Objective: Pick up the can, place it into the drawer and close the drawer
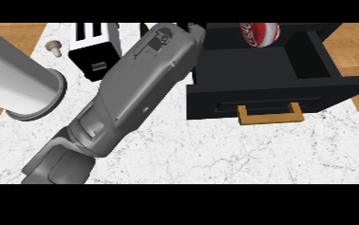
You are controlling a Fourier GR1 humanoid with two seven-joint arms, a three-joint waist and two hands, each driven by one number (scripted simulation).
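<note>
You have the can (261, 33) at the far end of the open drawer (210, 93), against the view's top edge, which cuts off its upper part. What shows is a smooth, glossy cylinder, red with a white band and white script on its left side, and a rounded end facing you. Its long axis runs away from you toward the top edge. You cannot tell whether it stands, lies, or touches the drawer's floor.

The drawer is a matte black box with straight walls. Its front panel carries a squared, wood-coloured handle (271, 114).

Your left forearm (133, 89), in smooth grey shell plates, crosses from the lower left up to the top centre, just left of the drawer. Only a dark sliver of the left hand (190, 27) shows there, so its state cannot be told.

The table (231, 153) is white veined marble. On its left sit a black-and-white toaster (95, 48), a large pale grey cylinder (24, 89) and a small beige knob-shaped piece (52, 46).
</note>
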